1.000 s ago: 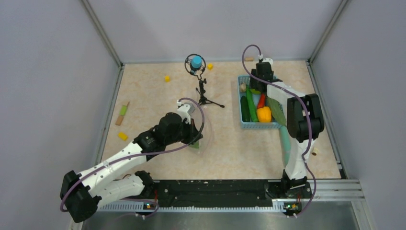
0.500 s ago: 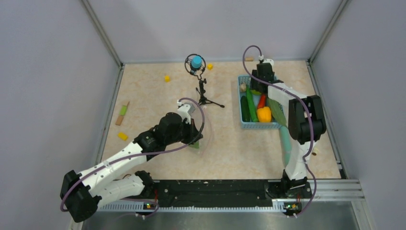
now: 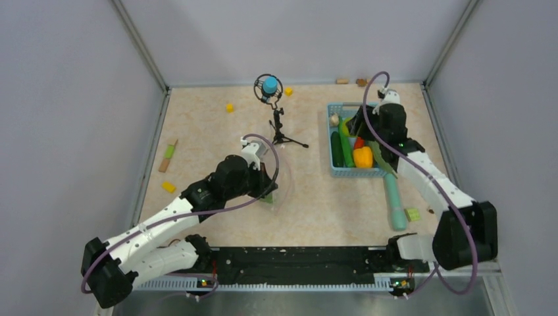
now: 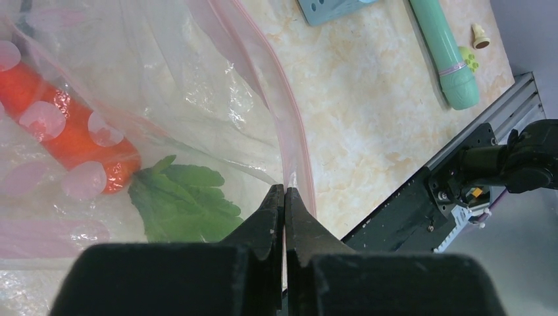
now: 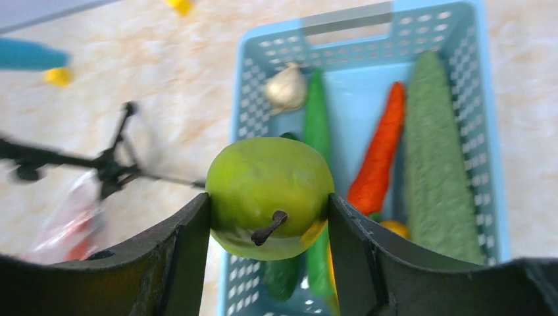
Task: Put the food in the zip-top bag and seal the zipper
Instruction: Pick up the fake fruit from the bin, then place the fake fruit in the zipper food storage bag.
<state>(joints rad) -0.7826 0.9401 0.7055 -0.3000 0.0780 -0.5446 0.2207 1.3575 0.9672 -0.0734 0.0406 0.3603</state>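
The zip-top bag [image 4: 164, 85] is clear with white dots, and its pink zipper [image 4: 276, 118] runs along the mouth edge. My left gripper [image 4: 284, 191] is shut on that zipper edge; in the top view it [image 3: 266, 189] sits mid-table. An orange carrot [image 4: 66, 131] with green leaves [image 4: 184, 204] lies inside the bag. My right gripper [image 5: 270, 217] is shut on the green pear [image 5: 270, 187] and holds it above the basket; in the top view it [image 3: 355, 125] is over the basket's far half.
The light blue basket [image 3: 355, 174] holds cucumbers [image 5: 437, 164], a red pepper [image 5: 381, 151], a yellow pepper [image 3: 362, 157] and a garlic bulb [image 5: 286, 89]. A teal cylinder [image 3: 393, 194] lies beside it. A tripod with a blue-topped microphone [image 3: 276, 122] stands mid-table. Yellow cubes [image 3: 229, 107] are scattered.
My right arm has swung its elbow out to the right and near, and its gripper now holds the pear raised over the basket. The left arm and bag have not moved.
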